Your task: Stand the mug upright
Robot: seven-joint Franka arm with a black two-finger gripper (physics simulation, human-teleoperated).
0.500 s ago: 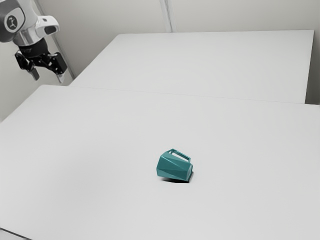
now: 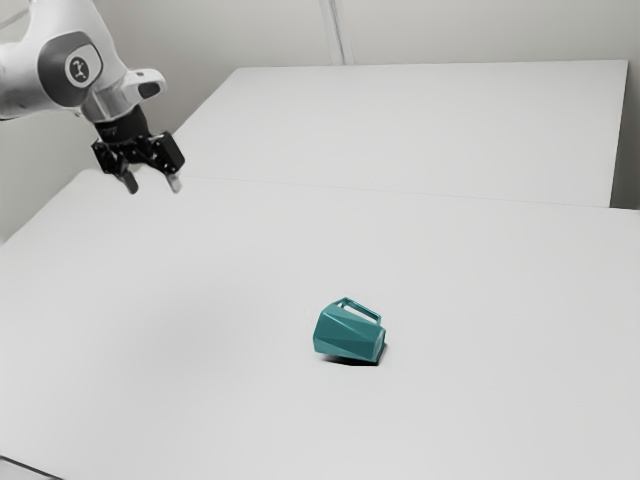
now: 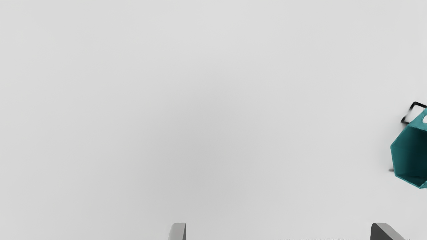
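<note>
One mug [image 2: 348, 334], one arm [image 2: 45, 65] (two fingers [image 2: 174, 184])

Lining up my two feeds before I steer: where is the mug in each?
Exterior view: mug on its side on the table, below the picture's middle.
Wrist view: mug on one finger's side, cut off by the picture's edge, mouth showing.
Shared landmark: end effector, fingers apart.

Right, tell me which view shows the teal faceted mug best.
The exterior view shows the teal faceted mug whole, lying on its side, handle up. The wrist view shows its open mouth, cut off.
</note>
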